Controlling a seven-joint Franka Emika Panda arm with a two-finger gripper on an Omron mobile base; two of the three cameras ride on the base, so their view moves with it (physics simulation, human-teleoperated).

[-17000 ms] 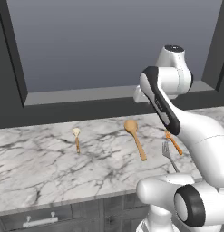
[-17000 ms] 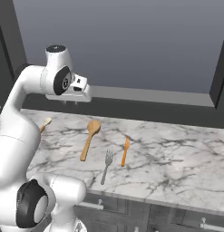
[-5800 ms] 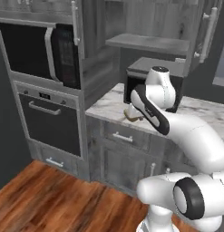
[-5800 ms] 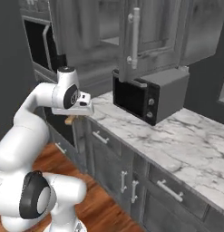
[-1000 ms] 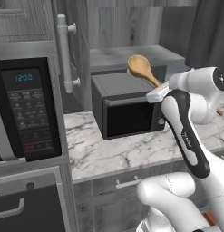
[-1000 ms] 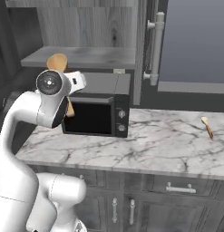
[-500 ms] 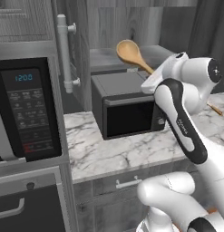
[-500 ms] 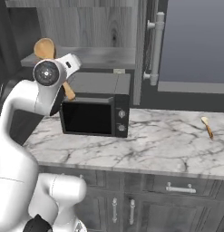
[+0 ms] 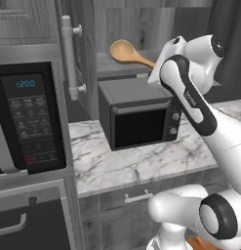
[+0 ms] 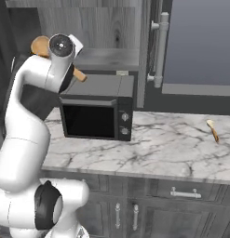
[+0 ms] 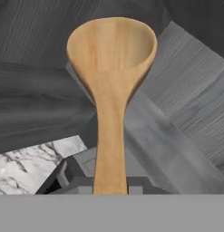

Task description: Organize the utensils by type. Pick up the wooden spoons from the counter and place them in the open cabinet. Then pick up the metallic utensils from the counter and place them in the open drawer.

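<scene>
The long tan wooden spoon (image 11: pixel 110 86) is held by its handle in my gripper (image 11: pixel 110 185), which is shut on it. Seen from the left base view, the spoon (image 9: pixel 126 52) lies nearly level with its bowl pointing left, just above the open cabinet's shelf (image 9: pixel 105 62) over the microwave; my gripper (image 9: pixel 158 67) sits at its right end. The right base view has the spoon's bowl (image 10: pixel 39 45) peeking out behind the arm. The shorter wooden spoon (image 10: pixel 212 129) lies on the marble counter (image 10: pixel 158 148) far to the right. The cabinet door (image 10: pixel 146 51) stands open.
A black microwave (image 9: pixel 139 117) stands on the counter (image 9: pixel 136 163) directly under the shelf. A built-in oven panel (image 9: pixel 29 122) fills the tall unit on the left. The door's long silver handle (image 10: pixel 160 49) juts out right of the shelf opening. Drawer fronts (image 10: pixel 181 191) run below the counter.
The arm has carried the spoon up and to the left, from in front of the microwave's top towards the open shelf; its bowl now reaches over the shelf. The grip is unchanged.
</scene>
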